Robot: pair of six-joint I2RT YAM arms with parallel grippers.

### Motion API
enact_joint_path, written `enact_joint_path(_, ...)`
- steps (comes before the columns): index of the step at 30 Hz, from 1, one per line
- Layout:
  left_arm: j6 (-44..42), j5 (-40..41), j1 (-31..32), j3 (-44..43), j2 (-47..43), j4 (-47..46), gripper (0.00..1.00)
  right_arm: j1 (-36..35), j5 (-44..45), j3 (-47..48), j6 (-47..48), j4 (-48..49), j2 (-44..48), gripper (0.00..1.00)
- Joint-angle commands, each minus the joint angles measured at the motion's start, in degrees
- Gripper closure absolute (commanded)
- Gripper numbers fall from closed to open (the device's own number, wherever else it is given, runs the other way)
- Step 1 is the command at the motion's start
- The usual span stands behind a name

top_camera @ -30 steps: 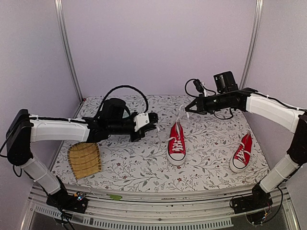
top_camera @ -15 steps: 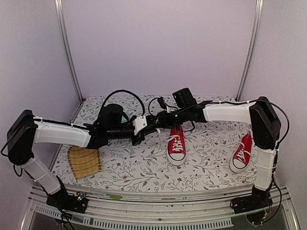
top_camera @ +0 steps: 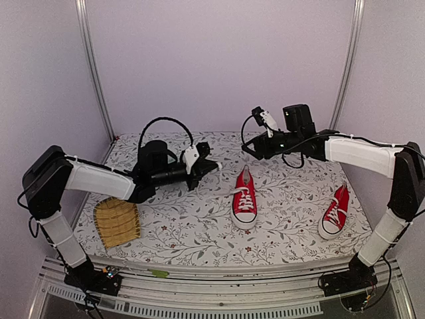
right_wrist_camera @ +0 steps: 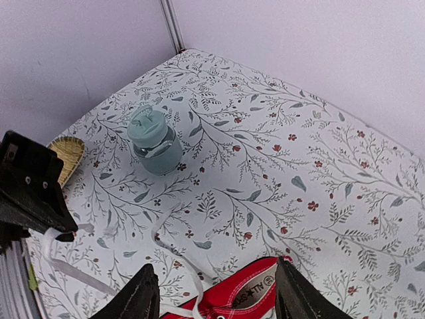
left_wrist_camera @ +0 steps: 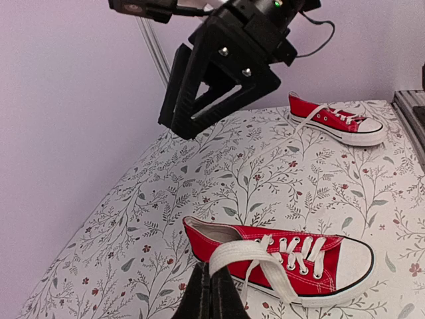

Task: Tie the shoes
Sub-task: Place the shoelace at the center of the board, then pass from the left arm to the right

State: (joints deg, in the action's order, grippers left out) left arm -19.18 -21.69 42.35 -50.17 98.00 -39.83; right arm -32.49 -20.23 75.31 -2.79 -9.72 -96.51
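Open tablecloth (top_camera: 289, 206) between middle shoe (top_camera: 244, 199) and right shoe (top_camera: 334, 211), teal bottle (right_wrist_camera: 154, 139) (midway back) and woven mat (top_camera: 117, 221) on the left

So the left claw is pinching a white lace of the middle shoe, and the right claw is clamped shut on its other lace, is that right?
Not quite. The right claw is wide open and grips nothing, as the right wrist view shows. The left claw does pinch a white lace of the middle shoe.

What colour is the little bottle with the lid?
Pale teal, lid and all; the bottle shows best in the right wrist view.
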Motion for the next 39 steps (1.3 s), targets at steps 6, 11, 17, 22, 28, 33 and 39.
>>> enact_joint_path(6,1.12,-2.79,-0.65,-3.79,3.14,-10.39,1.0,-0.81,-3.78,-8.68,30.91,29.27,-4.27,0.38)
enact_joint_path(11,4.53,-3.77,-2.21,-4.51,7.04,-18.82,1.0,-0.78,-15.69,-7.15,33.46,30.35,-7.93,0.39)
enact_joint_path(17,9.1,-8.26,-3.49,-6.78,10.68,-23.74,1.0,-0.82,-23.41,-6.55,32.98,31.84,-9.56,0.43)
enact_joint_path(22,10.83,-10.73,-3.59,-7.89,12.83,-25.48,1.0,-0.91,-27.87,-3.15,29.8,31.99,-13.02,0.55)
enact_joint_path(28,12.32,-12.67,-3.87,-8.27,14.03,-27.23,1.0,-1.01,-31.95,-1.1,27.19,33.18,-15.34,0.6)
enact_joint_path(33,13.22,-12.67,-4.1,-8.01,14.14,-27.84,1.0,-1.42,-35.79,0.51,25.78,33.61,-16.52,0.64)
enact_joint_path(39,12.8,-12.74,-4.04,-8.16,14.08,-27.61,1.0,-1.61,-38.76,0.81,25.48,33.18,-16.61,0.76)
